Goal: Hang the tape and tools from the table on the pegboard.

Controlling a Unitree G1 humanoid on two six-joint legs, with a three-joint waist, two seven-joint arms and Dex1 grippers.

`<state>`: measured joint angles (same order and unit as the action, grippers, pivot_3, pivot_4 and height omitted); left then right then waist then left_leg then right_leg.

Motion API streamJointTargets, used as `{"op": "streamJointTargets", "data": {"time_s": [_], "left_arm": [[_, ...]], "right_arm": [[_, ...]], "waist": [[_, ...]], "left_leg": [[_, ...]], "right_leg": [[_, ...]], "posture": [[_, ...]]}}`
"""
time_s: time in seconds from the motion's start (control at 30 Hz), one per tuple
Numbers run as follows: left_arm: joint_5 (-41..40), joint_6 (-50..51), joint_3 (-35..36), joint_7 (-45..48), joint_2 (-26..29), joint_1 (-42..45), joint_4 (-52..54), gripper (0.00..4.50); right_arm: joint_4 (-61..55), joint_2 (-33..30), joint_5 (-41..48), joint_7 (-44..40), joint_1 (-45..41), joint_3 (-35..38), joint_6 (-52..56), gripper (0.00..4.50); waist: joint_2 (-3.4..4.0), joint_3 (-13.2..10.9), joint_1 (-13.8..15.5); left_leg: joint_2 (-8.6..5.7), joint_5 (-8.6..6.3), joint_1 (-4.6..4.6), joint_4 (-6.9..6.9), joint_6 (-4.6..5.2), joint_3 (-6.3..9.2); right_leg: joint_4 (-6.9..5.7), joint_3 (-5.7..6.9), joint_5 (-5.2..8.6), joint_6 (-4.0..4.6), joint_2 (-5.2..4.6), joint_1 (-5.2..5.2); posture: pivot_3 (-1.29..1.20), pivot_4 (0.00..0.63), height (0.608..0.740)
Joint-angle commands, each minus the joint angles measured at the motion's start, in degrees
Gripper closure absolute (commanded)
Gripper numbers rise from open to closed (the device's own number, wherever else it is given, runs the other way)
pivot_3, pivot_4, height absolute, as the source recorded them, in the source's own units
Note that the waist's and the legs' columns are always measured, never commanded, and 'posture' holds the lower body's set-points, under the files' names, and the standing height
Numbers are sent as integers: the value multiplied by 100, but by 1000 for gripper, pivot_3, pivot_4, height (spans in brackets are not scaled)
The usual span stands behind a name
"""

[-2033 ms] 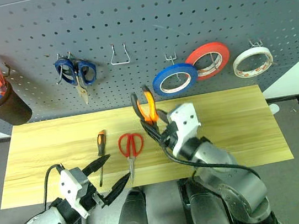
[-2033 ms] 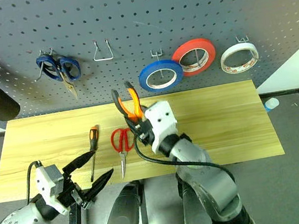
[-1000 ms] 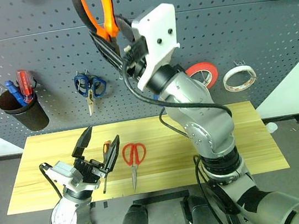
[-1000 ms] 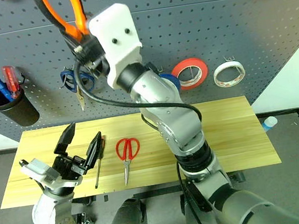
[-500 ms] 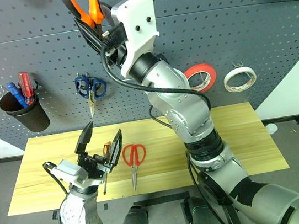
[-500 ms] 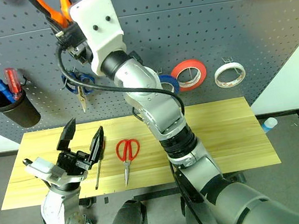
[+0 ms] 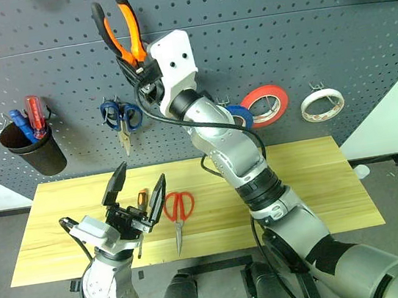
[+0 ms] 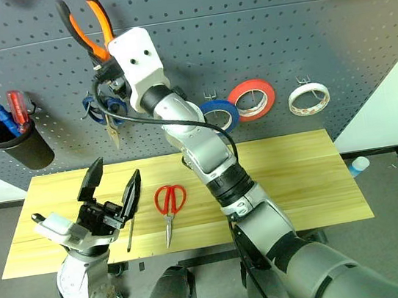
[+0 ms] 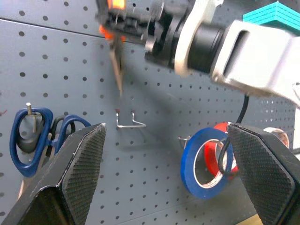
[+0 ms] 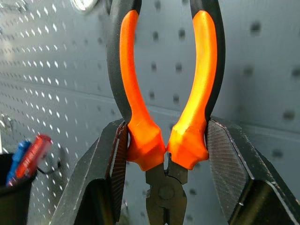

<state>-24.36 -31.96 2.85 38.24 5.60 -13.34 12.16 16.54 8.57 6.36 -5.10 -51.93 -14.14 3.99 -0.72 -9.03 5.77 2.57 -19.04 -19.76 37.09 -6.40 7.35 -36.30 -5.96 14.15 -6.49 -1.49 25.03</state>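
My right gripper is shut on the pliers, gripping them low on the orange-and-black handles, which point up. It holds them high in front of the dark grey pegboard, their nose hanging just above a bare wire hook. My left gripper stands open and empty over the table, high above the slim screwdriver. Red-handled scissors lie on the table beside it. The whitish tape hangs on a hook at the right of the board.
Blue-handled scissors hang left of the wire hook. A blue roll and a red-orange roll hang to its right. A dark cup with red and blue screwdrivers hangs at the far left.
My right gripper lifted the pliers from over the table to the pegboard, then sank and moved left, closer to the board. The left gripper stayed open and rose, turning upward. The camera tilted up.
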Motion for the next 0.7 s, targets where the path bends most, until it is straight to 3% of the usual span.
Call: {"op": "streamJointTargets", "data": {"time_s": [0.03,0.7], "left_arm": [[-51,-121,-73,-38,34,-52,278,172],[-155,-131,-167,-17,175,-307,503,172]], "right_arm": [[210,582,-12,28,-215,40,-425,2384],[742,414,-237,450,-315,258,-934,2384]], "waist": [[2,-1,-1],[22,-15,-15]], "left_leg": [[0,0,4,-1,0,0],[0,-1,21,-9,1,0]], "right_leg": [[0,0,0,0,0,-4],[3,-2,13,19,2,-17]], "posture": [[342,126,740],[339,147,740]]}}
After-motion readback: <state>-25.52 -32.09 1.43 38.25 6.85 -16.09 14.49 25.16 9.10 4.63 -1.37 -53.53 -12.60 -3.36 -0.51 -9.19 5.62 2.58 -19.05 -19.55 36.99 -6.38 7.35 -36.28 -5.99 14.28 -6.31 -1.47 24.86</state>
